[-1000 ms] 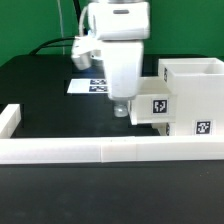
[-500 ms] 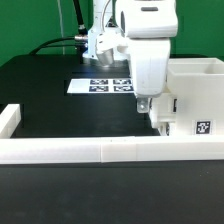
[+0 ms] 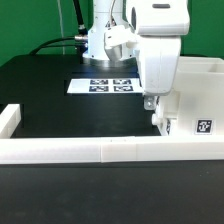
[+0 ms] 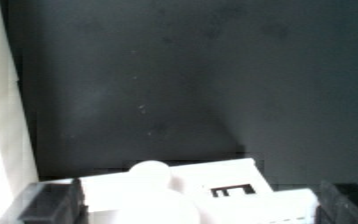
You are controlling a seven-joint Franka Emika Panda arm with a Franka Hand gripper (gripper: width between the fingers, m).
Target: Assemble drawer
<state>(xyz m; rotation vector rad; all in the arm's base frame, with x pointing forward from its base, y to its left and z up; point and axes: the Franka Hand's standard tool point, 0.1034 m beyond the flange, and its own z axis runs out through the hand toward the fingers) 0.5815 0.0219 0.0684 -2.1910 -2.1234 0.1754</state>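
Observation:
The tall white drawer housing (image 3: 200, 90) stands at the exterior view's right, with a square tag low on its front. A smaller white tray (image 3: 166, 122) stands against its left side, mostly hidden by my gripper (image 3: 152, 104), which hangs right over it. In the wrist view the tray (image 4: 247, 185) shows a square tag and a round white knob (image 4: 146, 180). It lies between my two dark fingers (image 4: 51, 203), which stand wide apart on either side of it. My gripper (image 4: 197, 205) is open. I see a second tray below the first.
The marker board (image 3: 100, 85) lies flat on the black table behind the gripper. The long low white border wall (image 3: 90, 150) runs along the front, with a short return at the exterior view's left (image 3: 8, 120).
My gripper has moved toward the exterior view's right, from beside the marker board to above the small tray next to the housing.

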